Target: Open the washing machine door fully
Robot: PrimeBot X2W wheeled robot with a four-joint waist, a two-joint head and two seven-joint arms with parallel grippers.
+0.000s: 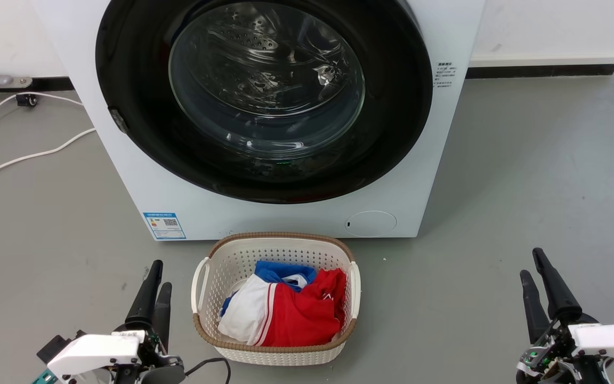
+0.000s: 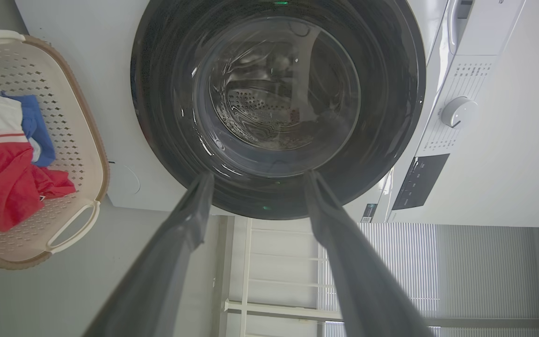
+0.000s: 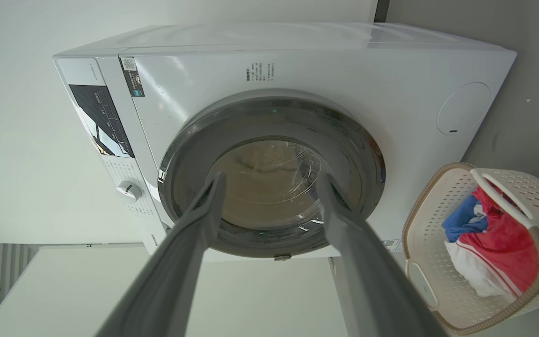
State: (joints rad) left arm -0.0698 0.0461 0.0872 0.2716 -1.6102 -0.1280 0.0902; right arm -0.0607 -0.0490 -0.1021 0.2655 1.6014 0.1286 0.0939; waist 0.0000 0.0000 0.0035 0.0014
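Note:
The white washing machine (image 1: 264, 218) stands straight ahead of me. Its washing machine door (image 1: 392, 133), a glossy black disc with a clear glass bowl, lies flush against the front, with the steel drum visible through the glass. My left gripper (image 1: 159, 277) rests low at the left, open and holding nothing, well short of the machine. My right gripper (image 1: 532, 264) rests low at the right, also open and empty. In the left wrist view the door (image 2: 157, 93) sits beyond my left gripper (image 2: 256, 180). In the right wrist view the door (image 3: 194, 154) sits beyond my right gripper (image 3: 272, 180).
A cream laundry basket (image 1: 205, 266) with red, white and blue clothes (image 1: 296, 314) sits on the floor just in front of the machine, between my arms. White cables (image 1: 30, 154) trail on the grey floor at the left. The control dial (image 2: 459, 112) is on the machine's panel.

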